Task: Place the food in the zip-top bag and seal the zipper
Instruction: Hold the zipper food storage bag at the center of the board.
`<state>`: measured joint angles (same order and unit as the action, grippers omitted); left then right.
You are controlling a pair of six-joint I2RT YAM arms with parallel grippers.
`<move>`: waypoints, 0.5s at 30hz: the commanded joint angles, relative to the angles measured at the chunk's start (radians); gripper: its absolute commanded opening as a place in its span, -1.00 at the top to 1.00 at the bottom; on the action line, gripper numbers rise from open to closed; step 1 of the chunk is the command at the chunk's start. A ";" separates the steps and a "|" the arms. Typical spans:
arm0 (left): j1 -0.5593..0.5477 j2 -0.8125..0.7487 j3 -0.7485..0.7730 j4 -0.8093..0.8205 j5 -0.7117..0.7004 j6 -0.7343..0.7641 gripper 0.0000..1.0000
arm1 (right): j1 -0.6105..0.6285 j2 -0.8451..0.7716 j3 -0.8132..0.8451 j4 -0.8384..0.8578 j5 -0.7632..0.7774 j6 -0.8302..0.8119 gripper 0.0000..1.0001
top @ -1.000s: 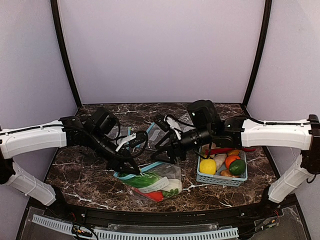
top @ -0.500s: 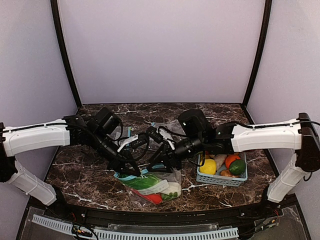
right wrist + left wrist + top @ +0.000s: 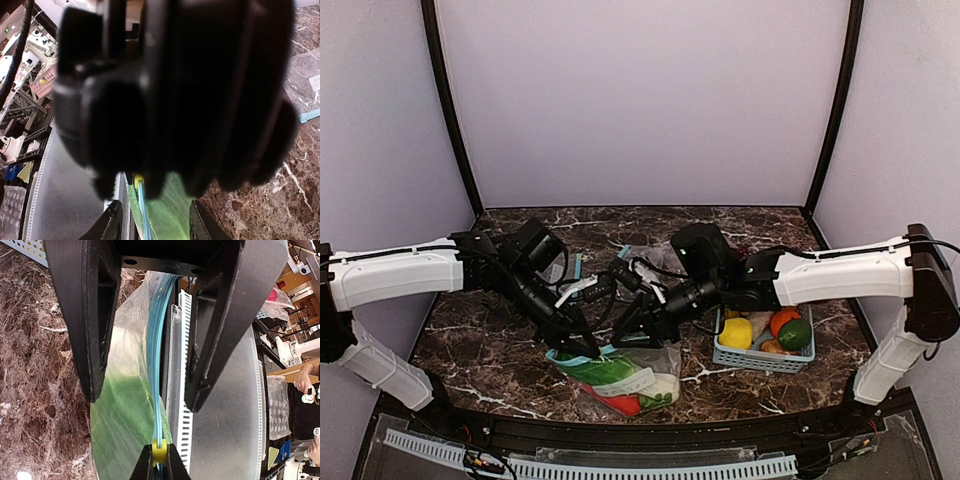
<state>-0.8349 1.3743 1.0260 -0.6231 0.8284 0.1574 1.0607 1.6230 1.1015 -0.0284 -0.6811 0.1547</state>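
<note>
Zipper (image 3: 156,355) runs left-right along bag (image 3: 658,362) holding vegetables (image 3: 605,368); my left claw (image 3: 159,460) pinches it, right claw (image 3: 156,220) straddles it, unclenched.

One zip-top bag (image 3: 665,358), one light-blue zipper (image 3: 156,365) along it; inside, one leafy vegetable (image 3: 603,367) and one red-orange piece (image 3: 630,402) countable. One basket (image 3: 760,363) holding one lemon (image 3: 736,332), one orange (image 3: 783,321), one lime (image 3: 796,334), plus pale pieces (image 3: 758,320) too hidden to count. Toward the tabletop (image 3: 490,350) back edge, smaller clear bags (image 3: 655,255): number unclear.
</note>
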 commanded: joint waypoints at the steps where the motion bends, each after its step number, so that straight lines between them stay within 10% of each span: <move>1: -0.004 -0.006 0.029 0.036 0.085 0.010 0.99 | 0.011 0.006 -0.041 -0.003 0.004 0.009 0.09; 15: 0.010 -0.030 -0.026 0.080 0.127 -0.023 0.99 | 0.013 -0.069 -0.119 0.049 0.024 0.066 0.09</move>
<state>-0.8330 1.3766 1.0088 -0.5747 0.9054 0.1371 1.0626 1.5723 0.9886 -0.0040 -0.6571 0.2050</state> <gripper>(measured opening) 0.063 0.494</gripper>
